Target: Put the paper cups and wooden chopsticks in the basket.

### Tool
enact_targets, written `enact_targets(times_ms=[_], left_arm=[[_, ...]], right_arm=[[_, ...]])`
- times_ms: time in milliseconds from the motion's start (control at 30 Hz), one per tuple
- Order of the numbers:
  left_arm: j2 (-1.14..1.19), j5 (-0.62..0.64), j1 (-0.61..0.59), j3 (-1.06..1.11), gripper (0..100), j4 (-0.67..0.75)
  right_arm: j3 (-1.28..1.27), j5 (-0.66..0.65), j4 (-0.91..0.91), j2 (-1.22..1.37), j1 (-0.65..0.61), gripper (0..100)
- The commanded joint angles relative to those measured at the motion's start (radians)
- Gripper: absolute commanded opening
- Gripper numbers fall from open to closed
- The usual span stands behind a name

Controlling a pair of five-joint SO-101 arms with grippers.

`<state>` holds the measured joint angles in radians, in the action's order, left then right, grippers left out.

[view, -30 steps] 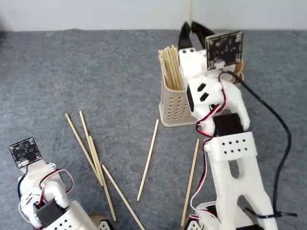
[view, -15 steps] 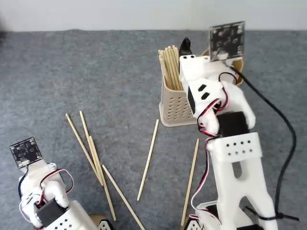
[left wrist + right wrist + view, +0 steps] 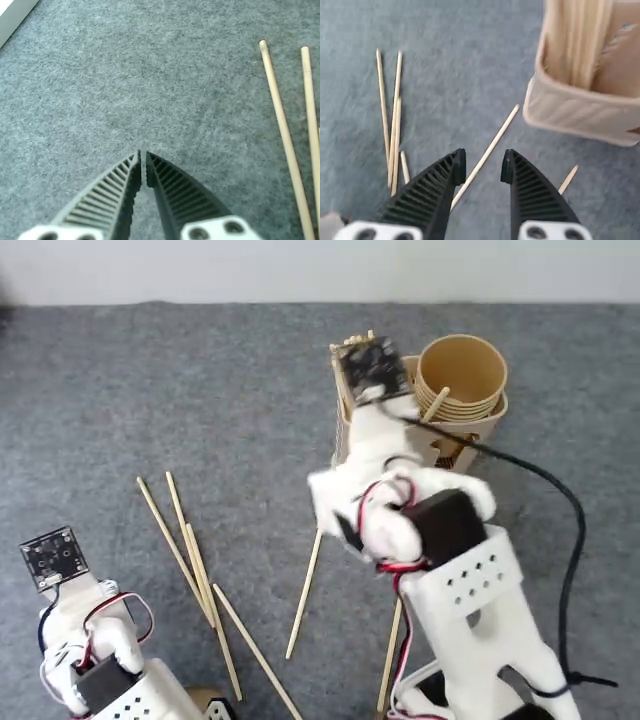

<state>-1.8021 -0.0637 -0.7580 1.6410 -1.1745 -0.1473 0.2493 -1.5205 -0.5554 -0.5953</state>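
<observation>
Right claw [image 3: 483, 161]: parted, empty, above one chopstick [image 3: 492, 145] on the table [image 3: 445, 60].
Left claw [image 3: 143, 159]: closed, empty.
Basket [image 3: 570, 112]: holds a chopstick bundle [image 3: 580, 40] and stacked cups [image 3: 462, 375].
Loose chopsticks [image 3: 190, 550]: on the table.

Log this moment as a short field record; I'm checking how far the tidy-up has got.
basket: holds a chopstick bundle and stacked paper cups
loose chopsticks: several lying on the grey carpet, outside the basket
right gripper: open, empty, above one loose chopstick
left gripper: shut, holding nothing, over the carpet
progress: cups are in; the loose chopsticks are not yet in
</observation>
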Motion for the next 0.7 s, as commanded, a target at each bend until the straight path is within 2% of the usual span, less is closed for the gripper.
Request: enact_targets(times_ms=[0, 233, 667], left_arm=[[-0.014, -0.011, -0.006, -0.008, 2, 0.023], [-0.014, -0.011, -0.006, -0.007, 2, 0.023], [-0.014, -0.011, -0.006, -0.007, 2, 0.023]], right_arm=[[-0.075, 0.074, -0.021, 0.067, -0.058, 12.3], [-0.193, 0.117, 0.148, 0.302, -0.067, 12.3], [-0.193, 0.138, 0.417, 0.680, -0.062, 12.4]])
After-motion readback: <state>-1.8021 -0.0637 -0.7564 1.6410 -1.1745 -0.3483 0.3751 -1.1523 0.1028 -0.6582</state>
